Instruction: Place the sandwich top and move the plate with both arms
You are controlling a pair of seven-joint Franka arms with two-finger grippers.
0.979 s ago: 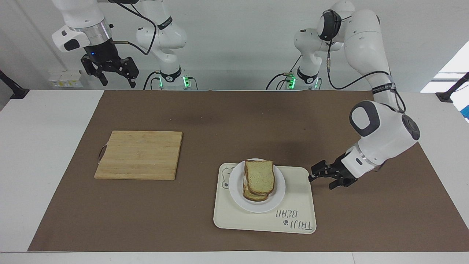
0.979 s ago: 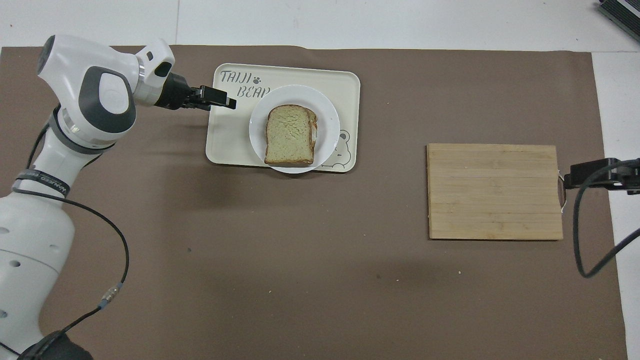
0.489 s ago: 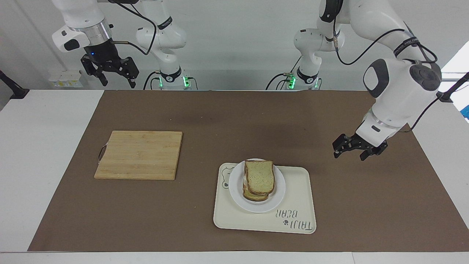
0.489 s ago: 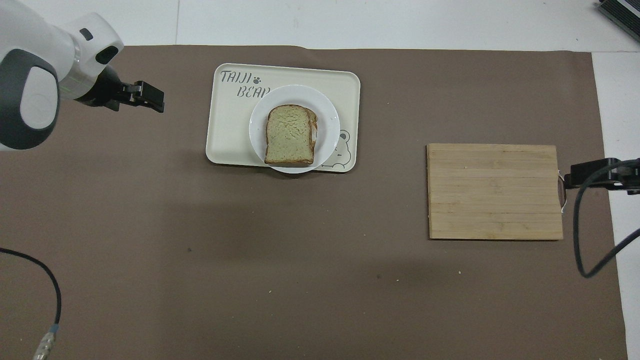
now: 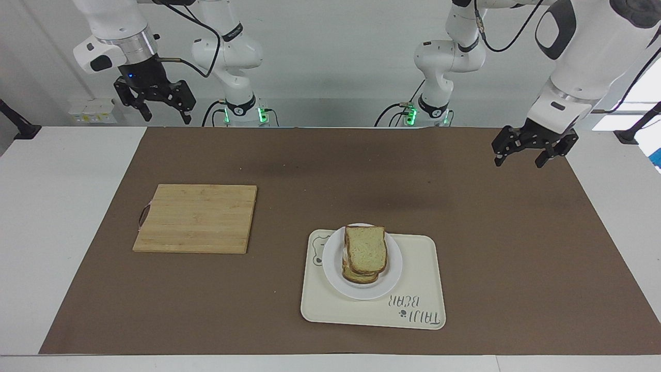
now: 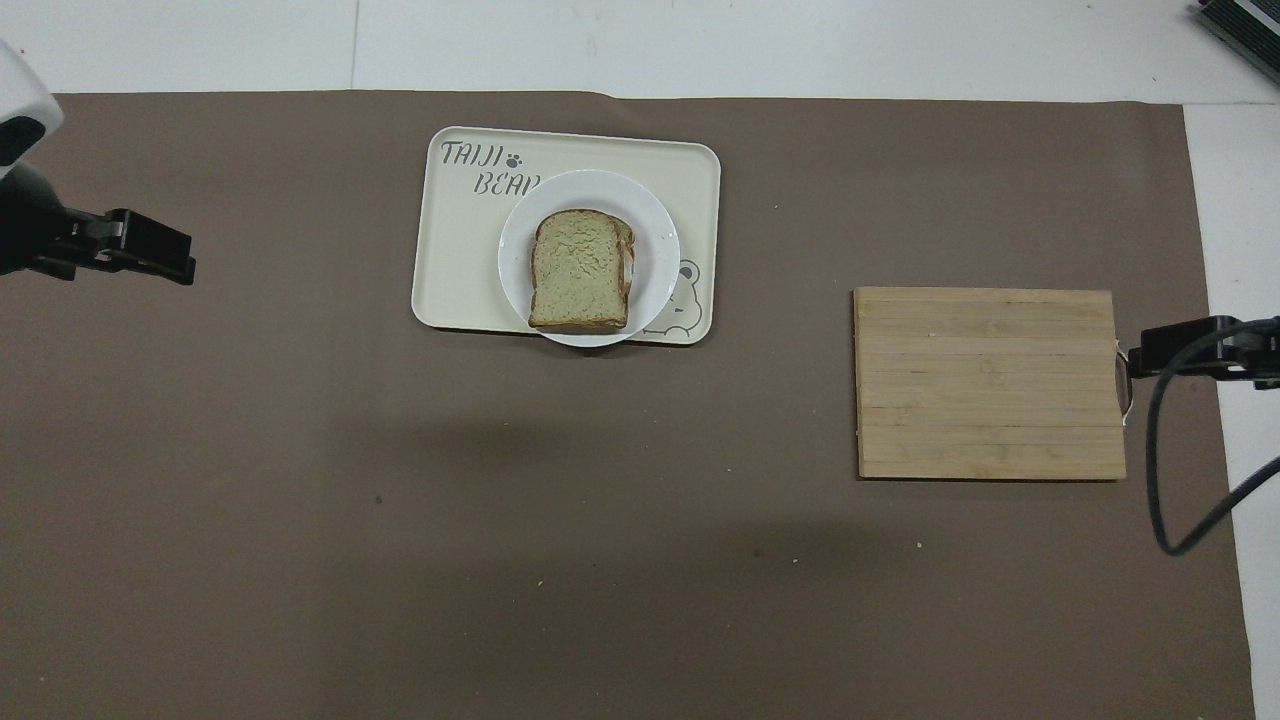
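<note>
Sitting on the lower slice on the plate (image 5: 393, 261) on the tray (image 5: 419, 310): sandwich top (image 5: 365, 249), probably soft, light, easily dented. Likely stiff, slippery plate; best taken at opposite rim edges. Raised, wide open, empty: left gripper (image 5: 533, 147), right gripper (image 5: 155, 101).

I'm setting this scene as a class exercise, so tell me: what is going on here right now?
Nothing is being handled. The sandwich top lies on the lower slice on the plate, which sits on the cream tray. The left gripper hangs open and empty above the brown mat at its own end. The right gripper waits, open, raised at its end. The cutting board is bare.
</note>
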